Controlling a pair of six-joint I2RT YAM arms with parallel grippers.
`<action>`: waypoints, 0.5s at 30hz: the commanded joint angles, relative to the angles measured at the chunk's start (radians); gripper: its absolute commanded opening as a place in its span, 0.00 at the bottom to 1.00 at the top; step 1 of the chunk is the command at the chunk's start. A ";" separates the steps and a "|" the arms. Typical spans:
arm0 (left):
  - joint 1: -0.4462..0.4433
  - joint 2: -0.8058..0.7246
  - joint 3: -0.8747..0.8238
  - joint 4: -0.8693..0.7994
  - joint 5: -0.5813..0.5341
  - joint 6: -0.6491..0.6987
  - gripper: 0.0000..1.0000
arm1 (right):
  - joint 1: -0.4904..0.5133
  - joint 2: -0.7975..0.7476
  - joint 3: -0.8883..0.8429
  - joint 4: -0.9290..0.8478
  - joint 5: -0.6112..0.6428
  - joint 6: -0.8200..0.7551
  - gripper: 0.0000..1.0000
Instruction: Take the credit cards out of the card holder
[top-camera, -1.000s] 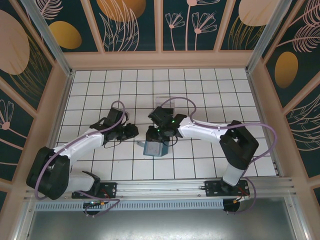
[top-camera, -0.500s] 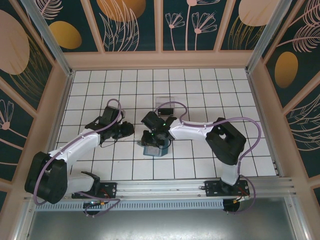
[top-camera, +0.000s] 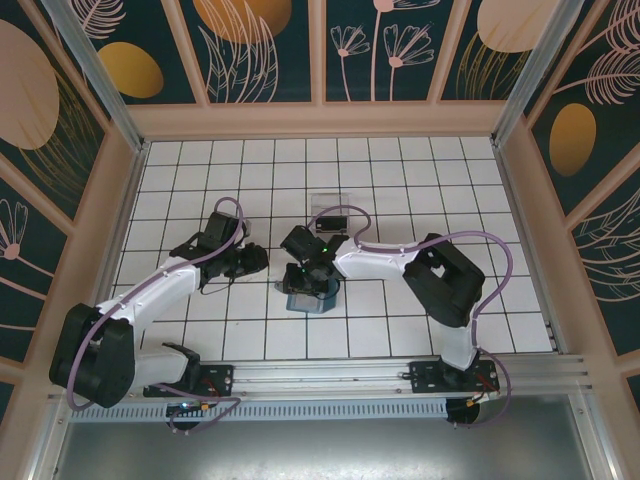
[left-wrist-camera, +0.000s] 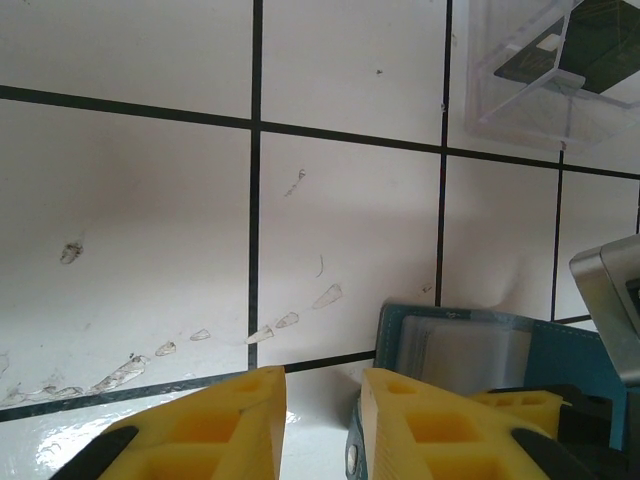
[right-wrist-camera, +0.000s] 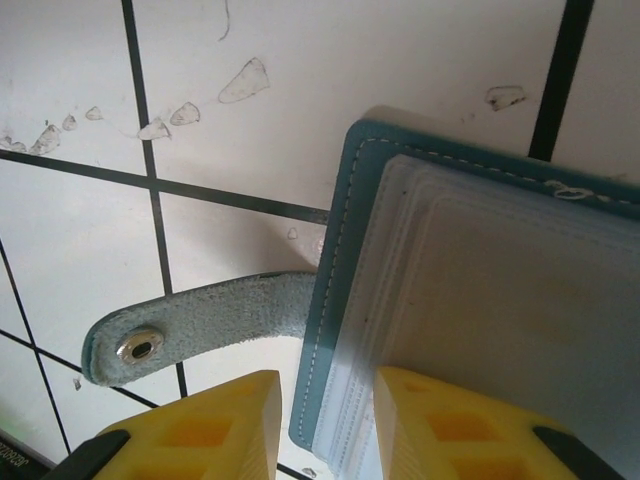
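White tiles with black grid lines cover the table (top-camera: 420, 180), which is enclosed by dark floral wall panels (top-camera: 270, 50).

Right gripper (right-wrist-camera: 327, 385): the jaws stand apart by a narrow gap and point down at the table. The left edge of the card holder (right-wrist-camera: 332, 250) lies in that gap. One fingertip is over bare tile and the other is over the holder. Whether either pad touches the holder cannot be determined.

Card holder: teal with a stitched border, lying flat near the table centre. The clear sleeves inside it appear as a whitish layered stack, with no credit cards visible in them. An unfastened suede strap (right-wrist-camera: 210, 318) with a metal snap (right-wrist-camera: 140, 347) extends from the holder's left edge onto the tile.

Left gripper (left-wrist-camera: 322, 385): the jaws stand apart by a narrow gap with nothing between them and bare tile below. The holder lies just beside its right finger.

Clear plastic box (left-wrist-camera: 540, 60): farther back on the table, apart from both grippers.
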 joint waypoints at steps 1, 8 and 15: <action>0.006 0.002 0.028 -0.025 0.003 0.026 0.27 | 0.012 -0.001 0.006 -0.054 0.052 0.025 0.33; 0.006 0.019 0.045 -0.028 0.015 0.033 0.27 | 0.014 -0.028 -0.021 -0.080 0.082 0.040 0.37; 0.006 0.025 0.054 -0.032 0.018 0.036 0.27 | 0.021 -0.036 -0.023 -0.129 0.123 0.047 0.38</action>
